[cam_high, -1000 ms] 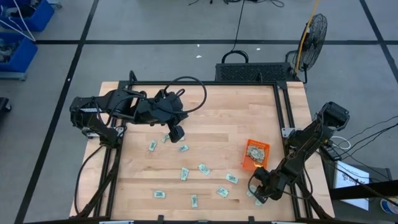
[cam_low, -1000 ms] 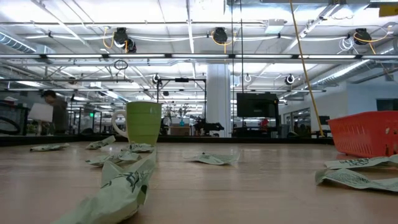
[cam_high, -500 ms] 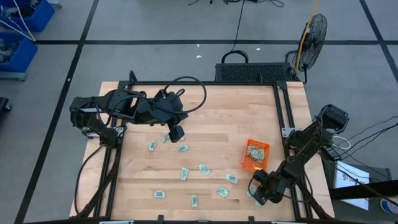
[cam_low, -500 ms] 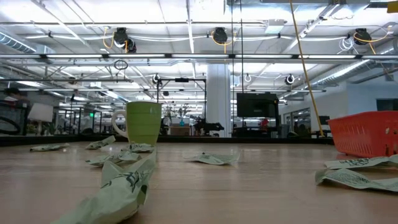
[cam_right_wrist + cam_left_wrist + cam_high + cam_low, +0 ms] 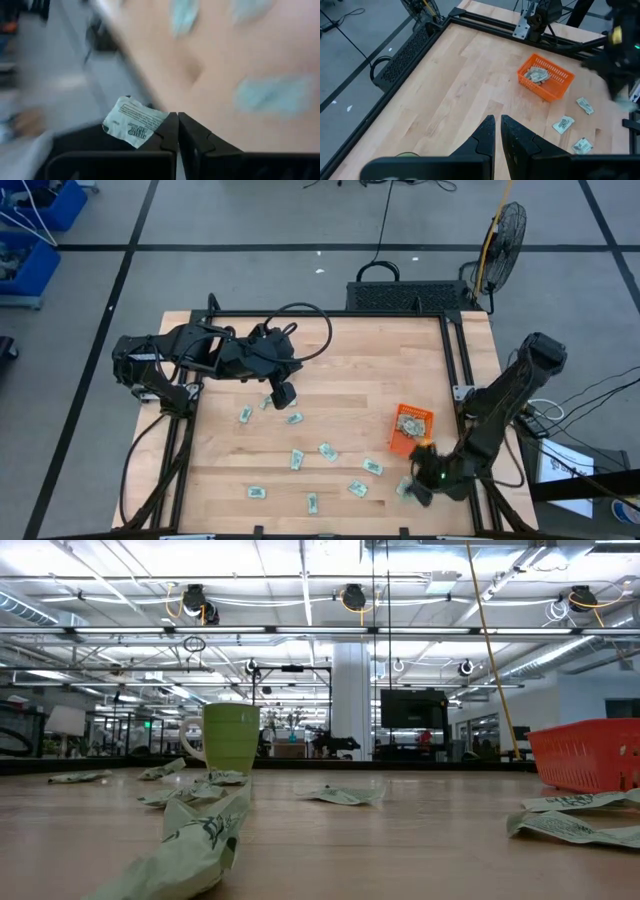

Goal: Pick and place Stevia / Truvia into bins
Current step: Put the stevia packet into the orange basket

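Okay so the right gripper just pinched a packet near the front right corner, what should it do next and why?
Probably lift and carry it over to the orange bin. The right gripper is shut on a packet sticking out beside its fingers, and in the high view it sits just in front of the bin, which already holds a few packets. The left gripper waits near the back left.

bin (image 5: 411, 429): stood right of centre on the table (image 5: 370, 375), holding packets.
loose packets (image 5: 327, 450): lay scattered left of it.
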